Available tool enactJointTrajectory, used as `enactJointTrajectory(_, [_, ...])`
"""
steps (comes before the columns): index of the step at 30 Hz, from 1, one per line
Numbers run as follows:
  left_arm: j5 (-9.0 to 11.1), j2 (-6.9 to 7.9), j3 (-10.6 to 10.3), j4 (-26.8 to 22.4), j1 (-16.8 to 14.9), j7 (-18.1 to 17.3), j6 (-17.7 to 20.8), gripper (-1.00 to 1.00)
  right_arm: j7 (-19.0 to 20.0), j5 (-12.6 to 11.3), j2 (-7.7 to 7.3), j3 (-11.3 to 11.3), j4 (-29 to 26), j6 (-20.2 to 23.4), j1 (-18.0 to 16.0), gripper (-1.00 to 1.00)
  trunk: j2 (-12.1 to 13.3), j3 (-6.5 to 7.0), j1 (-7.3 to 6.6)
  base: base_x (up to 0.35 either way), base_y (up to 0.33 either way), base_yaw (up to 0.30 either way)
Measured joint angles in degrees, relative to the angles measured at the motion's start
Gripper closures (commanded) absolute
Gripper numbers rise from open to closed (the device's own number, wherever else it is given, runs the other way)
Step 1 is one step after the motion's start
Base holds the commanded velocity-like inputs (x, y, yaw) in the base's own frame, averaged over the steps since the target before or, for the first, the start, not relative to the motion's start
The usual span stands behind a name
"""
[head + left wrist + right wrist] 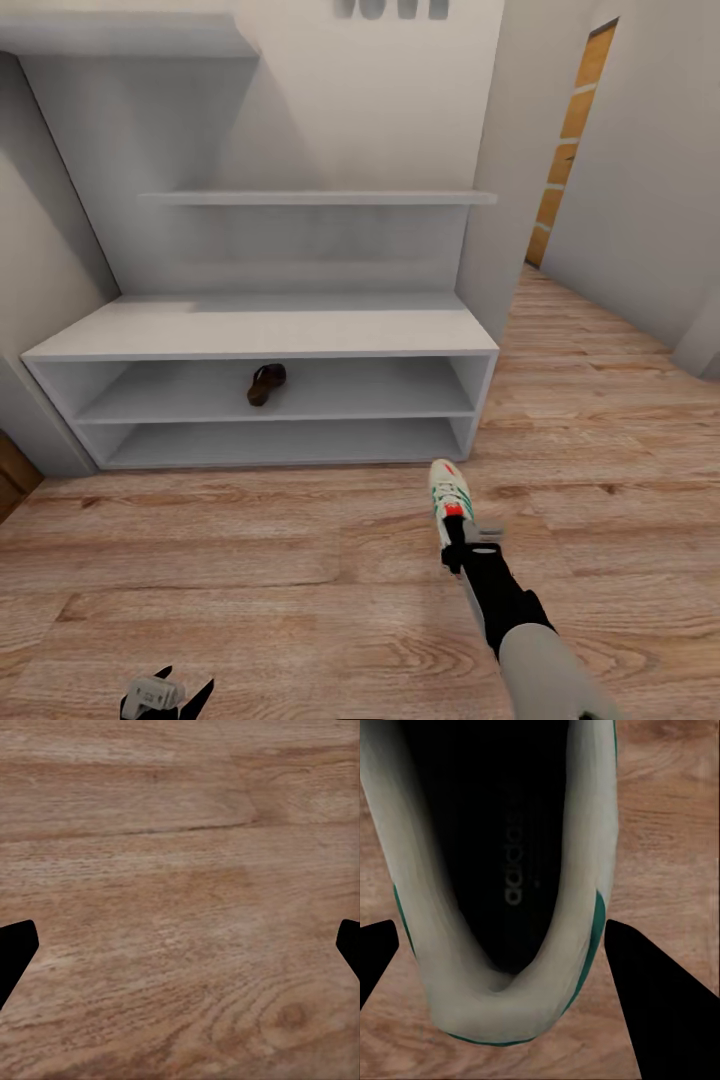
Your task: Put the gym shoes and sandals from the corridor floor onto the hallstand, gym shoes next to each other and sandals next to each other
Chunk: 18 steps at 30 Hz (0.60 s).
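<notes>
head view: right gripper (462, 538) clamps a gym shoe (449, 495) heel; left gripper (165, 692) spread wide, empty; shoe should stay level toward the hallstand (270, 335).

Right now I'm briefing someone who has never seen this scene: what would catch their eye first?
The sneaker held off the floor by the right pincer, toe towards the rack, with the fingers either side of its heel. Next, one brown sandal lying alone on the rack's upper shelf. The left pincer hangs open over bare planks.
</notes>
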Motion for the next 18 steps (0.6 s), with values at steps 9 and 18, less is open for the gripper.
enactJointTrajectory(9, [0.0, -0.02, 0.0, 0.4, 0.1, 0.1, -0.1, -1.00, -2.5, -0.2, 0.00, 1.0, -0.2, 1.3, -6.5, 1.00, 0.0, -0.01, 0.00, 0.000, 0.000, 0.000])
enactJointTrajectory(18, [0.0, -0.05, 0.0, 0.8, 0.1, 0.2, 0.0, -1.00, -2.3, -0.3, 0.00, 1.1, -0.8, 1.2, -6.6, 1.00, 0.0, -0.01, 0.00, 0.000, 0.000, 0.000])
